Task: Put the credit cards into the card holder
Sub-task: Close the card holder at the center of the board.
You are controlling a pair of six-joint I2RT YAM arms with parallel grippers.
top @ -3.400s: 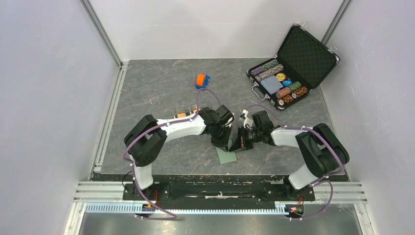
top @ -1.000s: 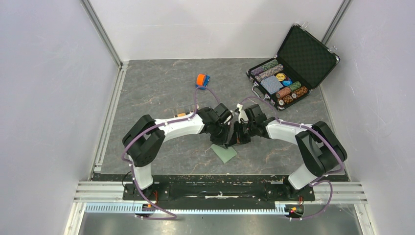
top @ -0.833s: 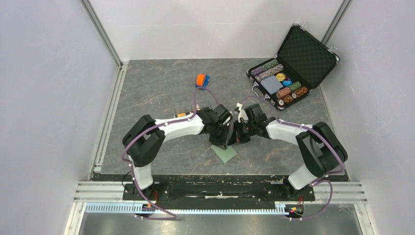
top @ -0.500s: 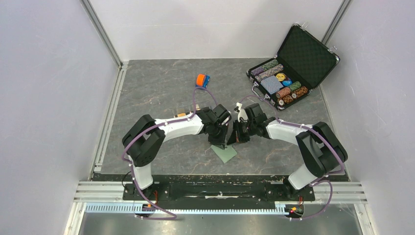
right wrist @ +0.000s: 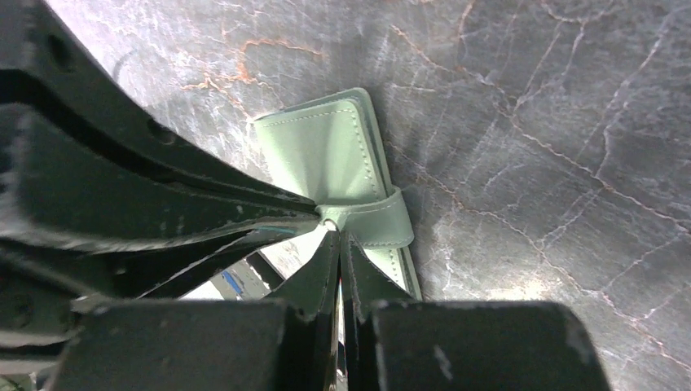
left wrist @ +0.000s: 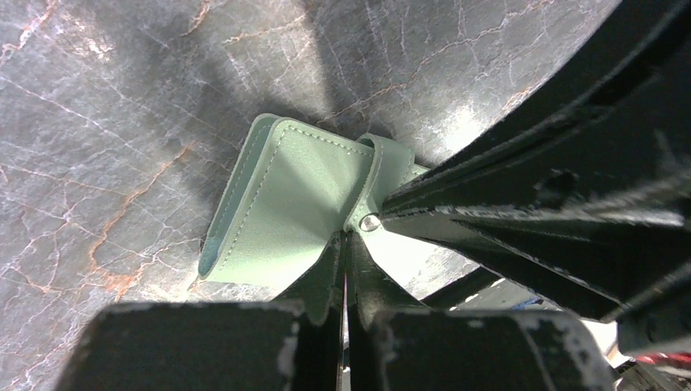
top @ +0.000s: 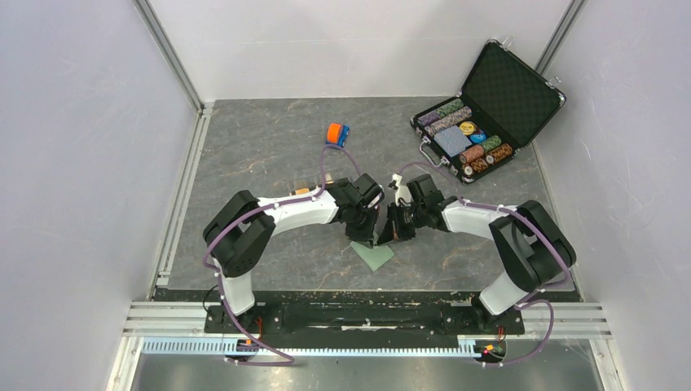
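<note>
Centrally, left fingers (left wrist: 324, 285) and right fingers (right wrist: 322, 269), both pressed shut, meet at the card holder (top: 373, 254) strap (right wrist: 371, 224), bench (top: 269, 147) showing beyond its six o'clock edge.

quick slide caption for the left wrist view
Shut left gripper and right gripper meet tip to tip at the snap of the green wallet on the marbled table

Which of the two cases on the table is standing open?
The black chip case, far right: lid raised, chips showing. The green card holder is folded.
</note>
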